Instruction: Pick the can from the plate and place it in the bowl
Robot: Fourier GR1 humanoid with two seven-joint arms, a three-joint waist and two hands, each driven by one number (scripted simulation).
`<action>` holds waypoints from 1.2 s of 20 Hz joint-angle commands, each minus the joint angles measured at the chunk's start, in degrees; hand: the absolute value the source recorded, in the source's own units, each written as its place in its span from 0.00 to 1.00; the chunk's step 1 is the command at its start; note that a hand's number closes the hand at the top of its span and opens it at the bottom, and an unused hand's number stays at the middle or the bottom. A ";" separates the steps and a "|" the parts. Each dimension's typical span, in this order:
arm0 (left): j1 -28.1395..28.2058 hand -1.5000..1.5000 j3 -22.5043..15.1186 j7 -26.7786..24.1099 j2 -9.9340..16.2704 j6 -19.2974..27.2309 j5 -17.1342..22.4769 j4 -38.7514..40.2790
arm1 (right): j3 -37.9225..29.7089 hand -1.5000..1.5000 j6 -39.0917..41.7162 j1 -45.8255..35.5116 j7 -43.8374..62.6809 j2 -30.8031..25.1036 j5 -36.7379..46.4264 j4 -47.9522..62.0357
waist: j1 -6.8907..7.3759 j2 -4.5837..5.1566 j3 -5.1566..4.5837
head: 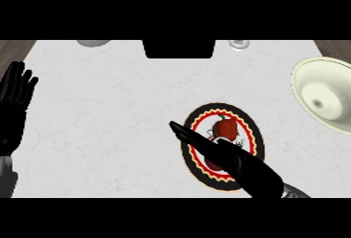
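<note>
A white marbled counter (116,107) fills the view; brown wood-toned floor (15,46) shows at both upper corners.

A kitchen setting is indicated by a pale, faintly marbled counter (123,116) on which tableware is laid out: a patterned plate (205,173) with a black, red and yellow rim, and a cream bowl (328,95) at the right edge. Wood-toned flooring is glimpsed past the counter's far corners, and small white items are seen along its back edge.
</note>
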 commanded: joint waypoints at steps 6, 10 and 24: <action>-5.58 0.50 3.88 -2.48 -0.93 -1.66 1.68 6.61 | 2.77 0.00 3.83 11.62 -14.41 -13.44 17.38 -13.66 | -1.51 0.55 0.06; -2.92 0.50 4.04 -2.95 -0.96 -2.02 1.49 3.59 | -9.03 0.00 6.80 8.53 -8.64 -20.97 15.16 -16.66 | -0.62 0.55 0.05; -7.33 0.50 3.25 -2.81 -2.35 -3.49 0.43 8.74 | -15.13 0.00 32.03 -6.07 4.66 -41.38 14.21 -18.44 | 0.48 0.81 0.00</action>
